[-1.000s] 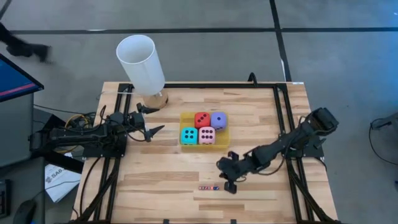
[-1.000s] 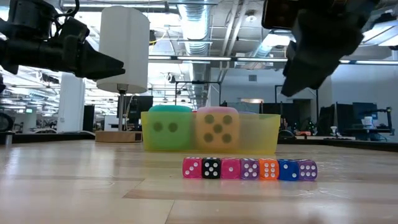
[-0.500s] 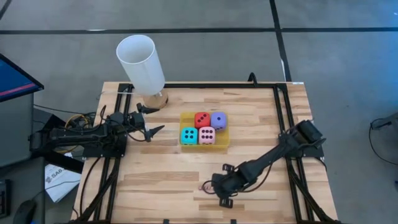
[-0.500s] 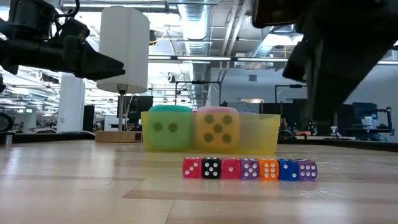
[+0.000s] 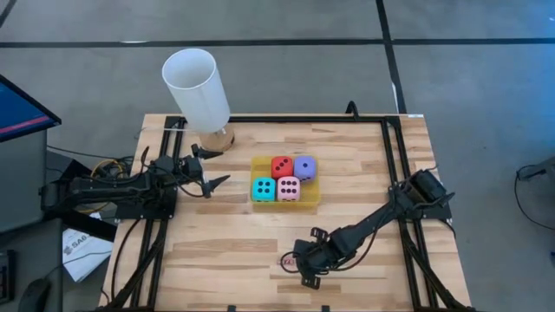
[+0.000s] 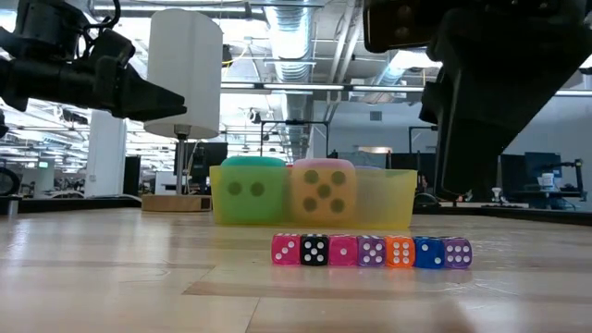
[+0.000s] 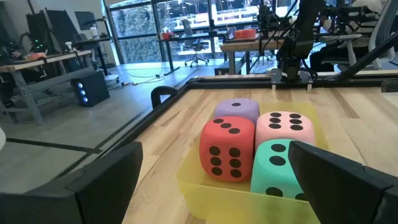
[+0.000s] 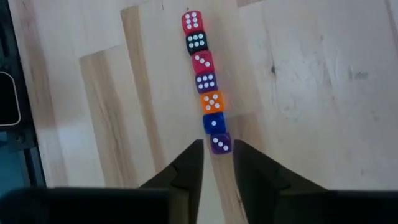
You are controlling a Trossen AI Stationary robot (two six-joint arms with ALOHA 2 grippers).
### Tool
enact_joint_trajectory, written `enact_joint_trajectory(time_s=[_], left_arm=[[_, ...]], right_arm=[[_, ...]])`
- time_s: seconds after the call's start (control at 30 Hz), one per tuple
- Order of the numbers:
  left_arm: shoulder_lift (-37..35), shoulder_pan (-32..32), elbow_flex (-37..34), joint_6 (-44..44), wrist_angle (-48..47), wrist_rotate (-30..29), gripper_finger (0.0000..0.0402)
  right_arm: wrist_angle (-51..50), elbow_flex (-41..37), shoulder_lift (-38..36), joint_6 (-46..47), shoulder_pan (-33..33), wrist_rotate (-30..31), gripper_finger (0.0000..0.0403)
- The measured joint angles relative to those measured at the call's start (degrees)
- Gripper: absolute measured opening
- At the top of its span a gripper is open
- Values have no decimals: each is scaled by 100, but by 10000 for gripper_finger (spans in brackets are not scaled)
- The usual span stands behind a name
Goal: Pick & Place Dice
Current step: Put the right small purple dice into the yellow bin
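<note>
Four soft dice sit packed in a yellow tray (image 5: 285,202) at mid-table: red (image 5: 281,166), purple (image 5: 304,166), cyan (image 5: 264,188) and pink (image 5: 289,188). The left wrist view shows them close up: red (image 7: 227,146), purple (image 7: 236,111), pink (image 7: 285,127), cyan (image 7: 277,171). My left gripper (image 5: 218,182) hovers left of the tray, open, pointing at it. My right gripper (image 5: 300,265) hangs near the table's near edge over a row of tiny dice (image 8: 205,81). It is open by a narrow gap and touches nothing.
A tall white cylinder (image 5: 198,87) on a wooden base stands at the far left corner. The row of tiny dice (image 6: 370,251) lies on the bare wood in front of the tray (image 6: 388,199). Black frame rails run along the table's sides.
My right gripper has moved toward the table's near edge, coming over the row of tiny dice. The large dice and the tray have stayed where they were.
</note>
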Motion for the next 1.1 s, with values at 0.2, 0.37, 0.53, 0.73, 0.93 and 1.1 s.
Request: enact_joint_trajectory(time_s=[0.2,0.37,0.53,0.73,0.93,1.1], left_arm=[[0,-1,0,0,0,2,392],[0,-1,0,1,0,4,392],[0,0,0,0,0,7,392],[0,1,0,-164,1,17,392],[0,-1,0,-190,2,15,392],[0,-1,0,-190,3,11,392]], right_arm=[[-52,-2,-1,119,62,174,134],[-83,-2,-2,117,90,284,159],[-70,-3,81,-37,85,441,166],[-103,-90,90,-134,122,441,167],[76,-190,92,-187,149,443,167],[192,-227,94,-191,157,441,167]])
